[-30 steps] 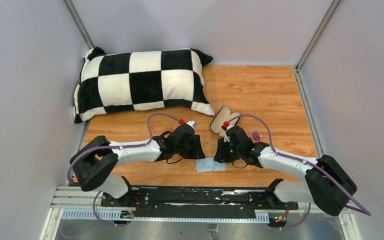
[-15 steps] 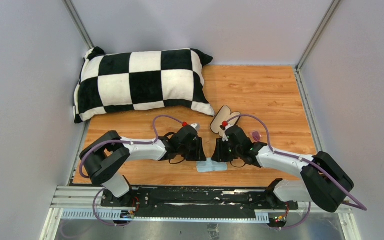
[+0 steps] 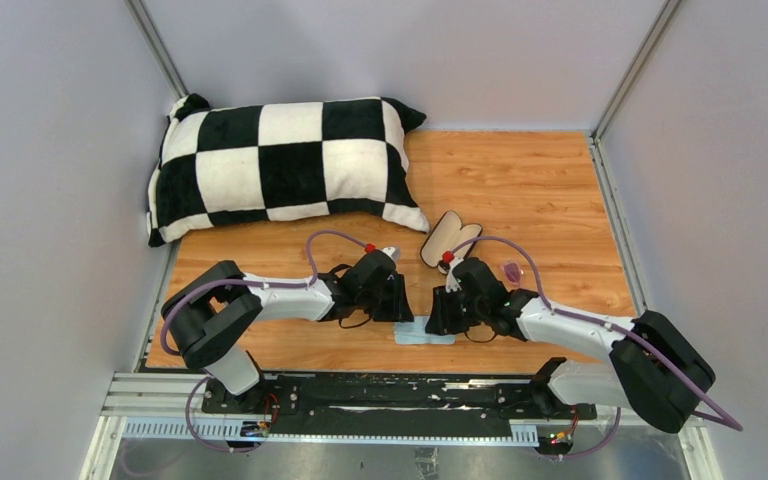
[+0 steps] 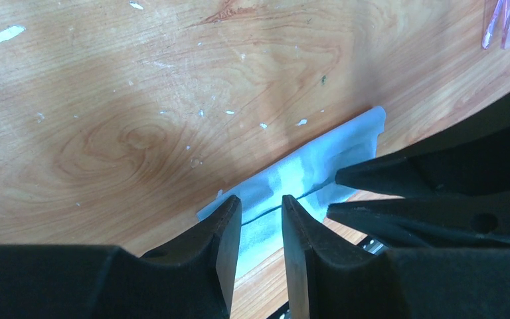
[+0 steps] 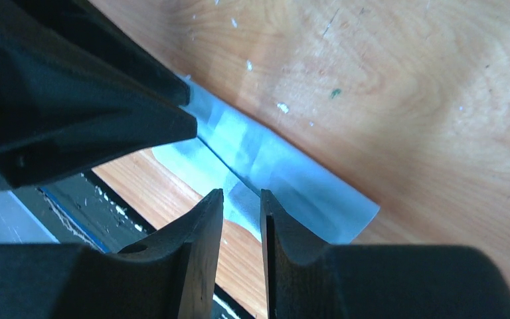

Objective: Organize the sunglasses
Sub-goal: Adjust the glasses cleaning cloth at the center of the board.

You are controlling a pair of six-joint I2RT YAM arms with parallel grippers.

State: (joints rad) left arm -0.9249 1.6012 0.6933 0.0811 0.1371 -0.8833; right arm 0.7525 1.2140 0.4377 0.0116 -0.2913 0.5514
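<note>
Left gripper [image 3: 403,316] now sits low over the left end of the light blue cloth [image 3: 423,335]. Its fingers [image 4: 229,229] are a narrow slit apart with cloth showing between them, and nothing is clearly pinched. The cloth hasn't shifted; it lies folded flat on the wooden table [image 3: 520,190].

Right gripper [image 3: 434,322] just pulled back toward the near edge, onto the cloth's right end. Same there: small gap, cloth beneath, tips facing the left's.

I can see the open glasses case [image 3: 450,236], beige lining up, behind the right wrist. The sunglasses [image 3: 511,271] haven't been touched. They lie on the table just right of the right wrist, apart from case and cloth.

My read: I'm dealing with the cloth first, both arms committed. The glasses aren't in the case yet, so most of the job is left.
</note>
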